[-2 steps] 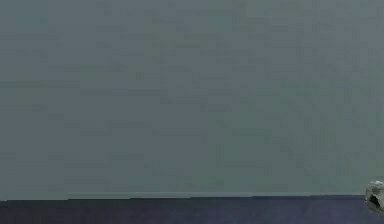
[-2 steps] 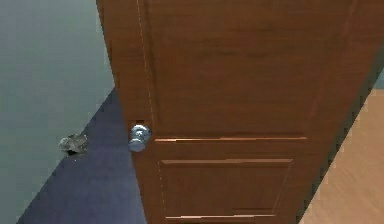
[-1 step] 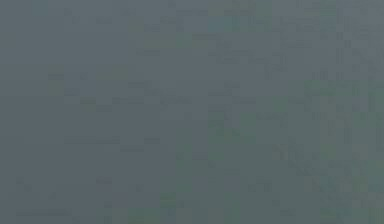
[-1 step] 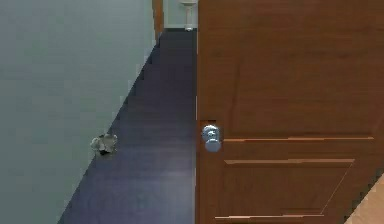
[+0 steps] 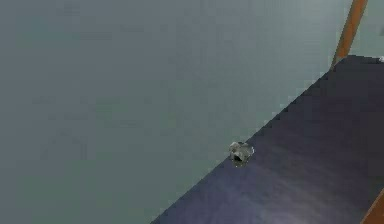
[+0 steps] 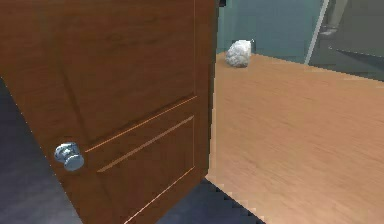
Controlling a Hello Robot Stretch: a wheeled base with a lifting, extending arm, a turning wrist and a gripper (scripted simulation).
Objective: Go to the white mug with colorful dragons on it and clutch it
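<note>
Arm side view: spotted whitish blob (image 6: pixel 238 53), perhaps the mug, on wood floor (image 6: pixel 300 130) beyond brown door (image 6: pixel 120 90); judged rounding the door edge before reaching wisest; could not tell tool's state.

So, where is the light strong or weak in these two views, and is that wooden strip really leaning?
Arm side view: the wooden floor past the door is brightly lit, and the knob shows a highlight. Forward view: the wall is unevenly lit, the floor is dark, and the wooden strip leans only in the picture.
</note>
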